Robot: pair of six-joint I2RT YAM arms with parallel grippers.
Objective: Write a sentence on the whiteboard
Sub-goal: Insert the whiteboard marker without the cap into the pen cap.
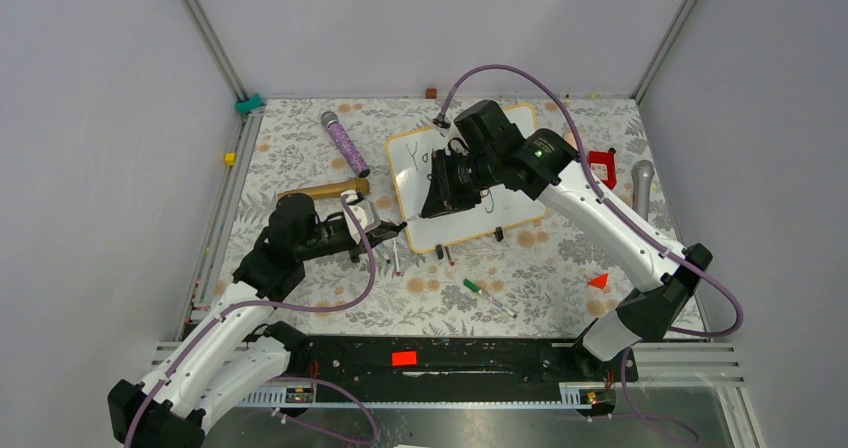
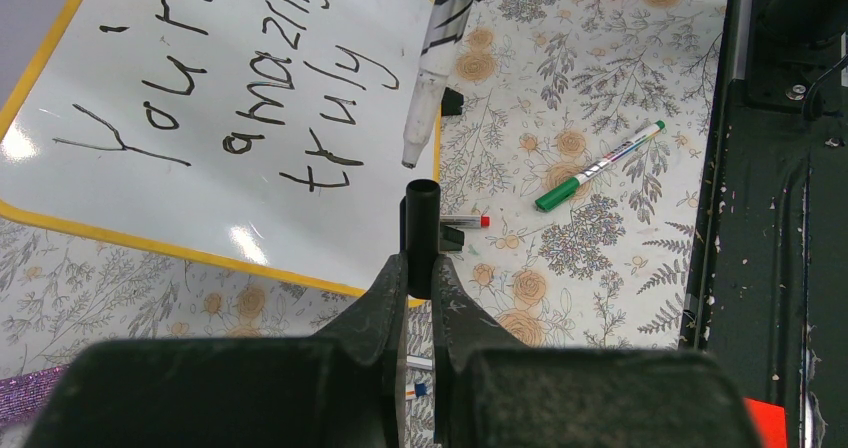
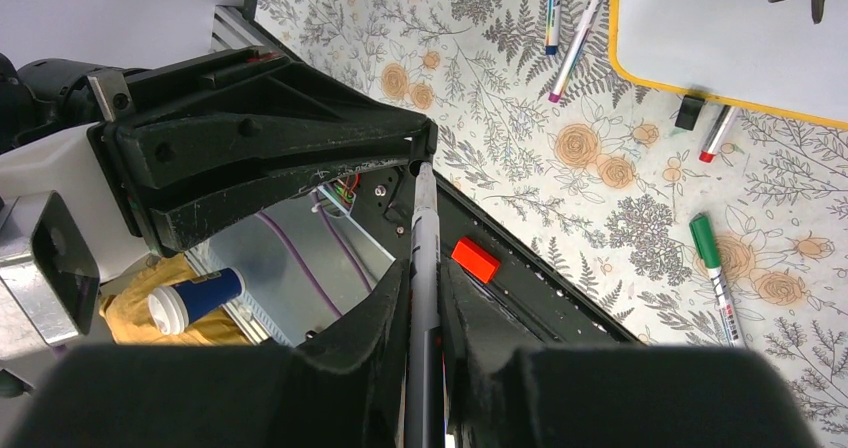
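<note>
The whiteboard (image 1: 470, 225) lies at the table's middle back. In the left wrist view the whiteboard (image 2: 300, 223) carries the sentence (image 2: 230, 78), dark handwriting reading "You're amazing truly" in three lines. My right gripper (image 1: 440, 203) hovers over the board's near left part, shut on a marker (image 3: 424, 258). The marker (image 2: 430, 68) points its tip down at a black cap (image 2: 421, 218). My left gripper (image 2: 420, 265) is shut on that cap just off the board's near corner. A small gap shows between tip and cap. In the top view my right arm hides most of the writing.
A green marker (image 1: 487, 296) lies in front of the board, and other markers (image 3: 575, 33) and a red-capped one (image 2: 465, 222) by its edge. A purple glitter microphone (image 1: 345, 143), a wooden piece (image 1: 325, 190), a red object (image 1: 601, 161), a grey microphone (image 1: 642, 183).
</note>
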